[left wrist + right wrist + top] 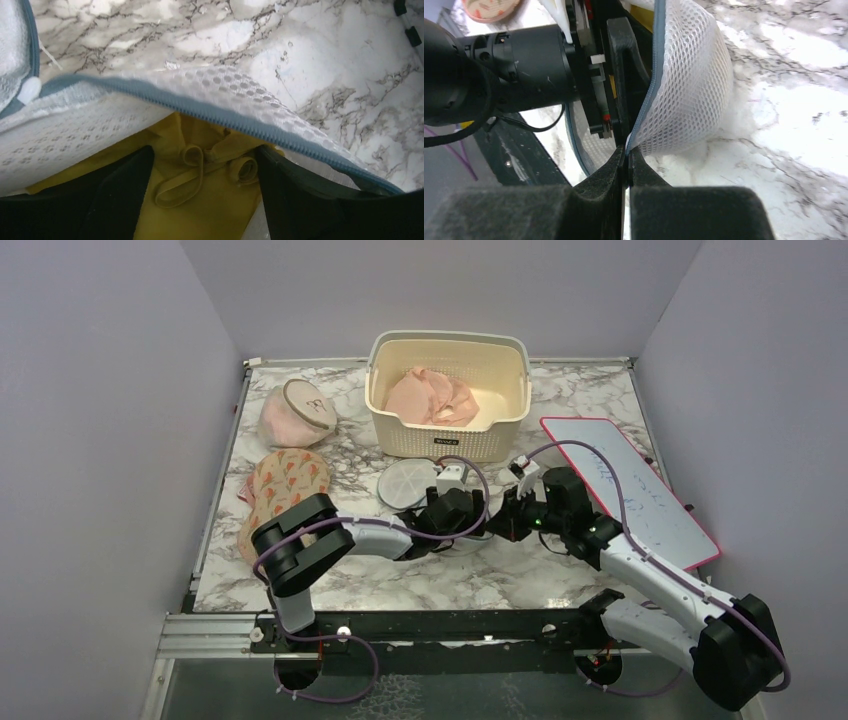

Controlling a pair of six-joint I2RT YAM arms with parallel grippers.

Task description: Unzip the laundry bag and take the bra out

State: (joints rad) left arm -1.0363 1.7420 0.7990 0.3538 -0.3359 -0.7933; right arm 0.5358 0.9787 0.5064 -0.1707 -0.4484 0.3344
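Observation:
The laundry bag [405,483], white mesh with a grey zip rim, lies unzipped at the table's middle. In the left wrist view its mesh flap [225,95] is lifted, and a mustard-yellow bra [220,205] lies inside. My left gripper [202,192] is inside the opening, its jaws wide apart with the bra between them. My right gripper [628,152] is shut on the bag's zip edge [646,107] and holds the mesh wall [689,85] up. In the top view the left gripper [455,512] and right gripper [508,518] meet over the bag.
A cream perforated basket [448,438] holding pink garments [432,398] stands behind the bag. A pinkish round bag [297,412] and a floral cloth [285,485] lie at the left. A pink-edged whiteboard [630,490] lies at the right.

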